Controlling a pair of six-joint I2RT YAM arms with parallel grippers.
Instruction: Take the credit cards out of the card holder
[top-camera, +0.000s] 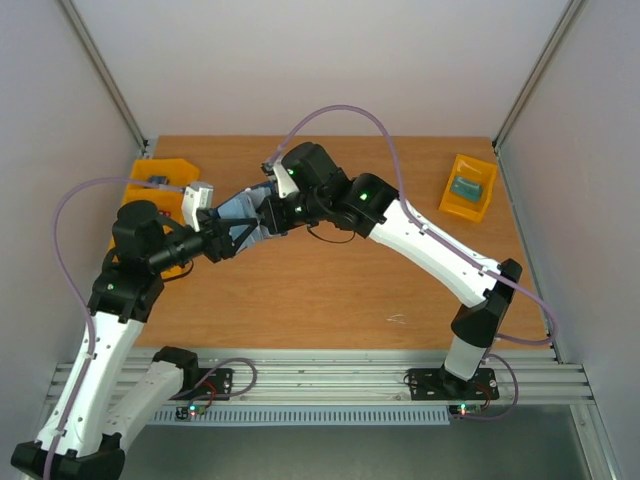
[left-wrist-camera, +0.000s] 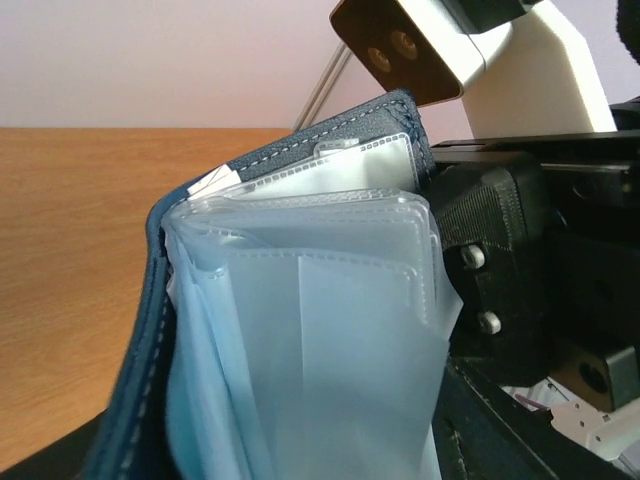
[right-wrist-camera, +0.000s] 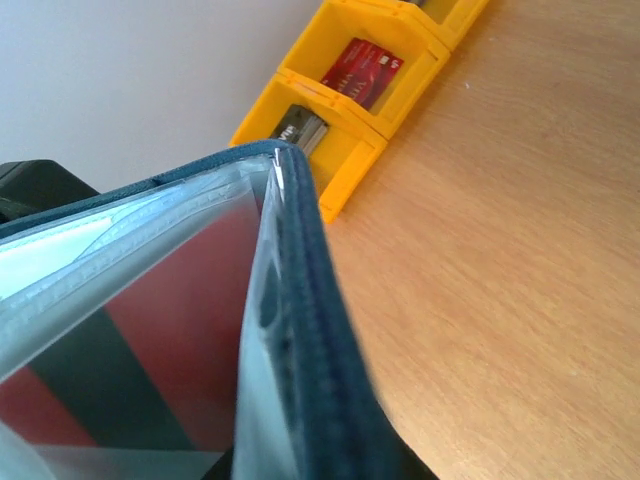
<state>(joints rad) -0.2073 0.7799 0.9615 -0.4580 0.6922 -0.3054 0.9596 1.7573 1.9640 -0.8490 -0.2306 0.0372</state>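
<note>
Left of centre in the top view, the open navy card holder (top-camera: 238, 212) sits between the two arms, over the wooden table (top-camera: 330, 290). The right gripper (top-camera: 270, 213) is clamped on one edge. The left gripper (top-camera: 226, 238) meets the other side; I cannot tell if it grips. A red-and-dark card (right-wrist-camera: 150, 330), probably a credit card, shows through the clear sleeves (left-wrist-camera: 330, 330).
</note>
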